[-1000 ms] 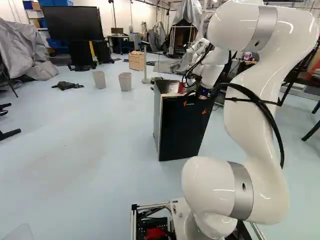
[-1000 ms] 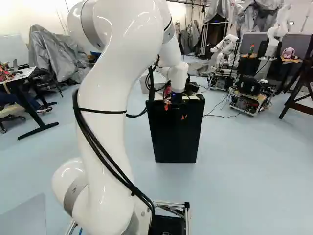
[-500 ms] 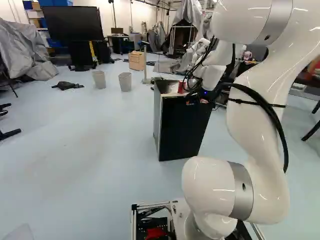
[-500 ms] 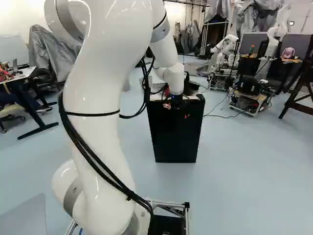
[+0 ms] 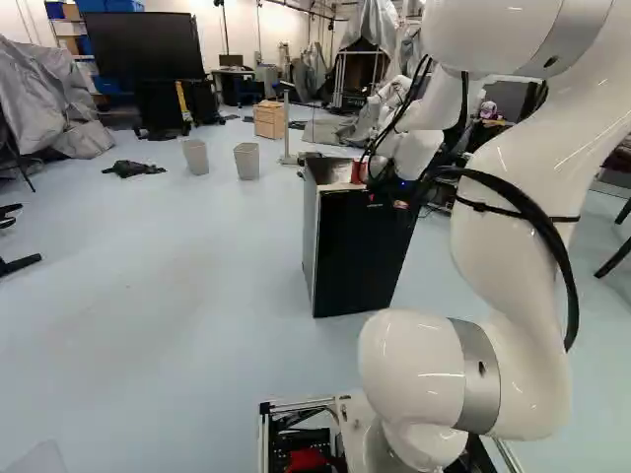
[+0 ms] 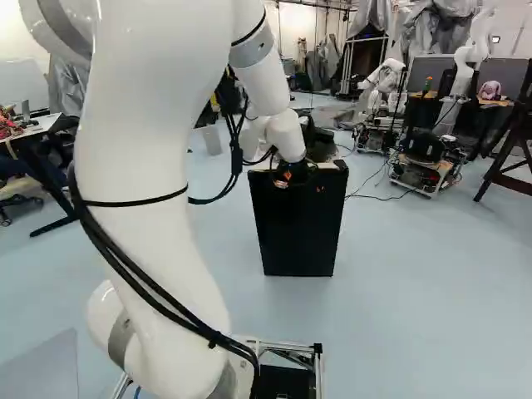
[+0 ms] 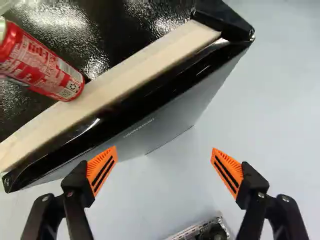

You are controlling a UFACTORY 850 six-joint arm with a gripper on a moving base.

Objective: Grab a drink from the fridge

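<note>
Arm [image 5: 493,256] has shifted vs 0.5 s ago: upper links swing outward, away from the fridge [image 5: 310,232] in both base views, wrist tips over more at the fridge's top front edge. Base hasn't moved; fridge & can [image 7: 45,65] same spots. Reads as a re-aim for the door [image 6: 295,229], not a pick.

Pose: elbow bent high, forearm reaching fwd, wrist angled down at the front. Gripper [image 7: 164,149] sits out ahead of the door, skewed to its edge; one finger is near the door face, the other over open floor. Fingers wide, orange pads [image 7: 102,170] well apart, nothing btwn them. Contact w/ door: can't tell.

Drink: red can on fridge top, by the pale strip [image 7: 110,90]. Door looks shut, can't see any drinks inside. Next prob: square up to door edge, then pull. Risk: pad slips off the slick edge, or a bump topples the can.
</note>
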